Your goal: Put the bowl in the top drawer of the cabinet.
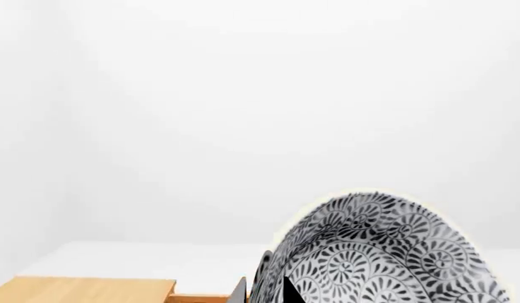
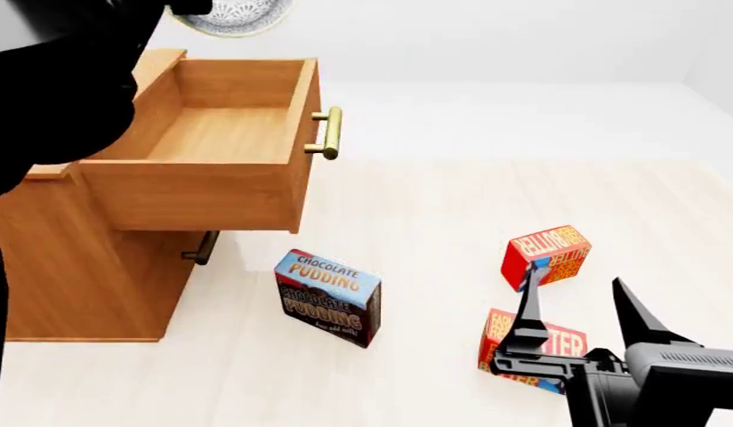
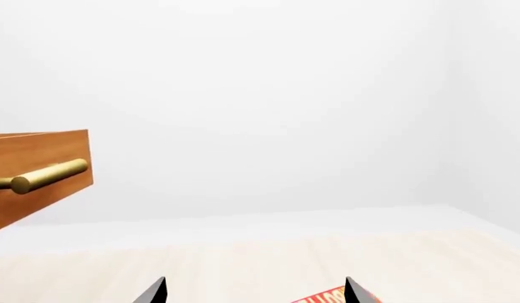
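**Head view: bowl held high behind the open drawer**

Head view shows our left arm as a dark mass at the upper left, with the bowl (image 2: 236, 15) peeking out past it, above and behind the top drawer (image 2: 213, 133), which stands pulled out of the cabinet (image 2: 70, 267). From the left wrist camera, the bowl (image 1: 386, 252) fills the lower corner, tipped on edge, with the left claw (image 1: 264, 291) pinching its rim. We judge it stiff, glazed, slippery and breakable, so a firm rim pinch and a low, gentle release suit it best.

Our right claw (image 2: 576, 307) hangs empty with its jaws spread, over the floor.

A dark box reads "CHOCOLATE PUDDING" (image 2: 327, 296). Two red boxes (image 2: 544, 255) (image 2: 530, 347) carry yellow lettering, one ending in "TER"; the rest we cannot make out.
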`<state>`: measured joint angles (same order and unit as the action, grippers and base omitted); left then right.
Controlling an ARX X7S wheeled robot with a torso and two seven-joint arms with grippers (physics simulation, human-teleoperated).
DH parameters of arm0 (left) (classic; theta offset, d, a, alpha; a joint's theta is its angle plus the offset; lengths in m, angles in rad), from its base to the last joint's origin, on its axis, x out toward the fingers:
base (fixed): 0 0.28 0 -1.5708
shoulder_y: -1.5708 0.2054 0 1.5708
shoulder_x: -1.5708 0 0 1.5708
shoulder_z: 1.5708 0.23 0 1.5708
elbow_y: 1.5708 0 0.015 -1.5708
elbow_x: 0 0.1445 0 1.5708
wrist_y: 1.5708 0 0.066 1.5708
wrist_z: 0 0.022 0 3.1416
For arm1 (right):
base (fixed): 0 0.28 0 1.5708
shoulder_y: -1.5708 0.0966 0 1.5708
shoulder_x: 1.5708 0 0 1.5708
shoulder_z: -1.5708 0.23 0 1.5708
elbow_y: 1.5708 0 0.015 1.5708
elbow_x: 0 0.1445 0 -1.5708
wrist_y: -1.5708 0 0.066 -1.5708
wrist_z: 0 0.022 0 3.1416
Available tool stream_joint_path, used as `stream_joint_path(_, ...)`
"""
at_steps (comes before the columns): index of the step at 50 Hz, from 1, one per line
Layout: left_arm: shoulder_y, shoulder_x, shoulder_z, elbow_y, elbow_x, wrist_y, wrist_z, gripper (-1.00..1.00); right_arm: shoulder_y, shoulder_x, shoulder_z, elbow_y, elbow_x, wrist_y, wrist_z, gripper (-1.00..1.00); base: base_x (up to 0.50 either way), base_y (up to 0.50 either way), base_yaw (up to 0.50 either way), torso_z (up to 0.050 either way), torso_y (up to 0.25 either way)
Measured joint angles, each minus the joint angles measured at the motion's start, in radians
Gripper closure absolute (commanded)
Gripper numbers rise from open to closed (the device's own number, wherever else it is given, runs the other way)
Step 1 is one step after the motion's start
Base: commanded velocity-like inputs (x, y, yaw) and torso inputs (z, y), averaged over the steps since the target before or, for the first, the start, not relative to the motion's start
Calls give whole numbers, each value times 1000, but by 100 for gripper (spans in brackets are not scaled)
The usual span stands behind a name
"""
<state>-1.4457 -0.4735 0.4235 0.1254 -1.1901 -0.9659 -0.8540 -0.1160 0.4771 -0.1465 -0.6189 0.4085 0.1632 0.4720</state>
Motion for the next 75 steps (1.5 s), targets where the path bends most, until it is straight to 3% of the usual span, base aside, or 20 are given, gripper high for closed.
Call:
stream_joint_path(35, 68, 76, 181, -302, 346, 229, 128, 100, 2, 9, -1, -2, 8, 0, 3, -100, 0, 0, 0, 0, 1)
stream_joint_path(75, 57, 129, 366, -519, 535, 202, 111, 100, -3, 8, -3, 29, 14, -35, -9, -100, 0, 0, 0, 0, 1)
